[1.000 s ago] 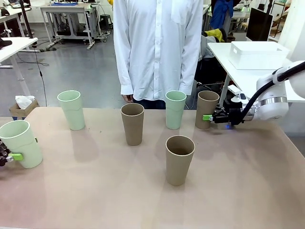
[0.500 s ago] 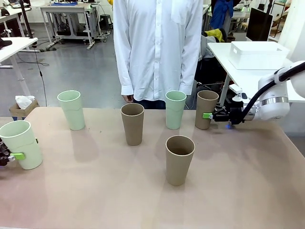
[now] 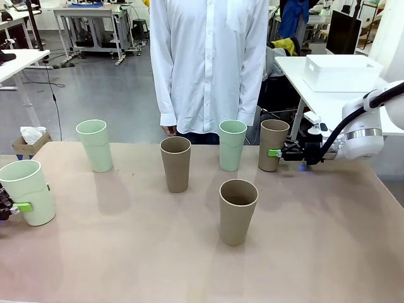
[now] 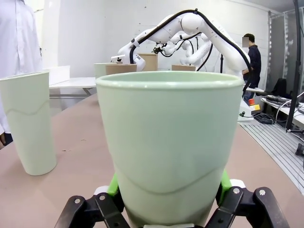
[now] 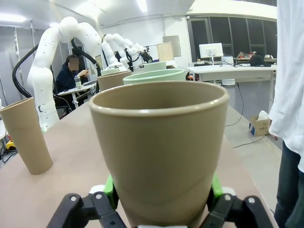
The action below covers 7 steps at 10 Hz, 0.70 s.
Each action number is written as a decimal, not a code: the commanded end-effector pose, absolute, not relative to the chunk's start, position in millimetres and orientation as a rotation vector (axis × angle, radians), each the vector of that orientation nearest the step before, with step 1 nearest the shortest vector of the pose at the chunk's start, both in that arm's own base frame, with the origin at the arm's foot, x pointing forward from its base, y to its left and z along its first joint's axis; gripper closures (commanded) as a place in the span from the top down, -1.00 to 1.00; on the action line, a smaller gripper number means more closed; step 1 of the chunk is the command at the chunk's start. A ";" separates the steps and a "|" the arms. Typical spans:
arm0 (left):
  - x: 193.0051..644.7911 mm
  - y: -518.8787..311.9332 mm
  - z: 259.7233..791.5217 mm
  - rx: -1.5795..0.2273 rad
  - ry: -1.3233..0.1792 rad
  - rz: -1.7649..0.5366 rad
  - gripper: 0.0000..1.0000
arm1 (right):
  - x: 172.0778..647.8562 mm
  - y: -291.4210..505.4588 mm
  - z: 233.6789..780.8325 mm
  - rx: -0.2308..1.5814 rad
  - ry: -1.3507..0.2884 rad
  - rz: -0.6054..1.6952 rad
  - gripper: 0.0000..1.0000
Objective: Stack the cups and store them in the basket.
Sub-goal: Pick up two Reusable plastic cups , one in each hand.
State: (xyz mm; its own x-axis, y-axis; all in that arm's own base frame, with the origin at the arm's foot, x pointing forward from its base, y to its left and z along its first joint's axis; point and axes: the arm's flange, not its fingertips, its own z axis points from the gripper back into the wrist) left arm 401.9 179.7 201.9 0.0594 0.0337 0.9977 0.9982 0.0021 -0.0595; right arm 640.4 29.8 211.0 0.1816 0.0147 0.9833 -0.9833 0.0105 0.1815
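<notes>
My left gripper [image 3: 17, 207] [image 4: 168, 190] is shut on a mint green cup [image 3: 28, 191] [image 4: 168, 142] at the table's left edge. My right gripper [image 3: 276, 153] [image 5: 161, 190] is shut on a tan-brown cup [image 3: 273, 145] [image 5: 159, 147] at the far right. Standing free are a mint cup [image 3: 95, 145] at the far left, a brown cup [image 3: 175, 164] in the middle, a mint cup [image 3: 232, 145] behind it, and a brown cup [image 3: 238, 211] nearer me. The white basket [image 3: 341, 72] sits on a separate white table at the back right.
A person in a white shirt [image 3: 208, 63] stands at the far edge, arms hanging down. The tan table [image 3: 126, 252] has open surface along its front and right side. The left wrist view shows a free mint cup [image 4: 31, 123] to the left.
My right gripper and its brown cup have stayed in place. The left gripper and its mint cup have barely moved. The other cups stand as before.
</notes>
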 end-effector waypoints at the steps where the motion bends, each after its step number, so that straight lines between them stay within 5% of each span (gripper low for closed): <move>1: 402.7 180.9 203.5 -1.249 -1.191 -1.154 0.14 | 640.5 29.9 211.0 1.272 -1.068 1.073 0.08; 6: 402.7 180.9 203.5 -1.249 -1.191 -1.154 0.14 | 640.5 29.9 211.0 1.272 -1.068 1.073 0.08; 7: 406.0 179.7 204.0 -1.264 -1.168 -1.142 0.70 | 640.3 29.7 210.9 1.272 -1.067 1.074 0.71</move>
State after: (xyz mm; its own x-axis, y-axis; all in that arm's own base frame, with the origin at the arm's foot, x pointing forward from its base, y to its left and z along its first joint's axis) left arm 406.2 179.4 204.0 0.0791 0.0239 0.9966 0.9969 -0.0037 -0.0790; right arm 640.3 29.7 210.9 0.1819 0.0147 0.9832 -0.9833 0.0107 0.1817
